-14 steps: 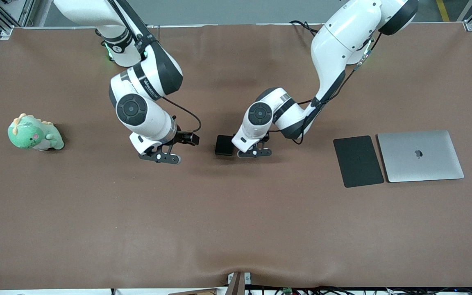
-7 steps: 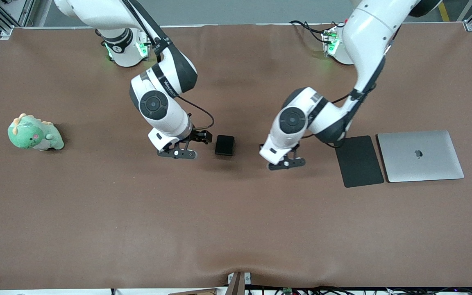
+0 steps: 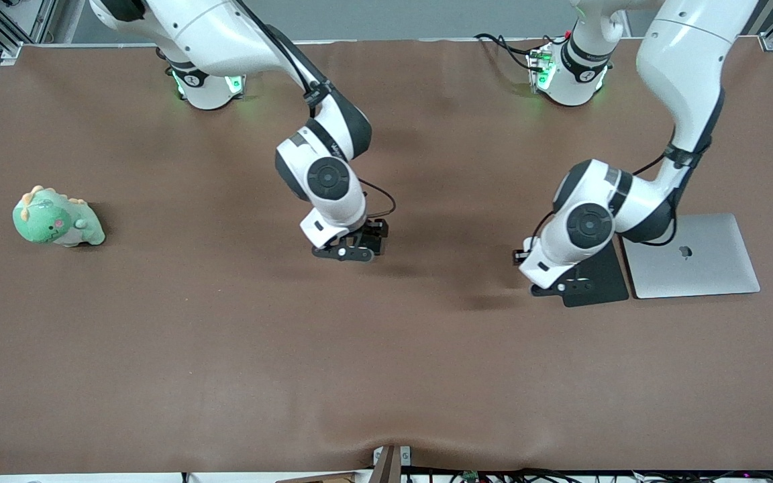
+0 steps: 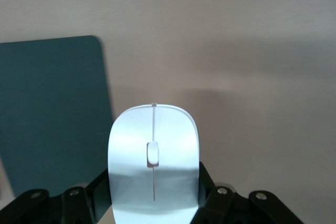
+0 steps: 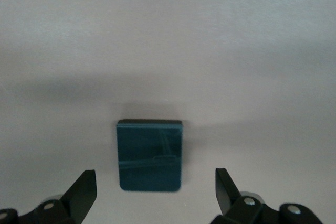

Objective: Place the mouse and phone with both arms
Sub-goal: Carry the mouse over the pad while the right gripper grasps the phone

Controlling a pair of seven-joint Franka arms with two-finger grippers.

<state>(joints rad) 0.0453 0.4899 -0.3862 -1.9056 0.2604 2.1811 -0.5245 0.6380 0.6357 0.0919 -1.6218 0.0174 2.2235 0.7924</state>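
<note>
The left gripper (image 4: 153, 205) is squeezing the mouse (image 4: 153, 163) from both sides and is holding it up in the air, over the brown table (image 3: 386, 369) right at the edge of the black mouse pad (image 4: 52, 114). The silver laptop (image 3: 702, 265) is lying just beside that pad, toward the left arm's end of the table. I think the mouse is meant to go on the pad, so this arm is needing to slide over a bit more, until the whole mouse is above the black part, and then go down slowly and flat before letting go. A drop from up high could make the smooth mouse bounce or skid. The right gripper (image 5: 155, 192) is hanging over the middle of the table with its fingers (image 5: 84, 190) spread wide, and the phone (image 5: 150, 155) is lying flat on the table between them. From the front view the arm is hiding the phone, so how high the fingers are is hard to say. A green toy dinosaur (image 3: 56, 218) is sitting well apart, toward the right arm's end.
</note>
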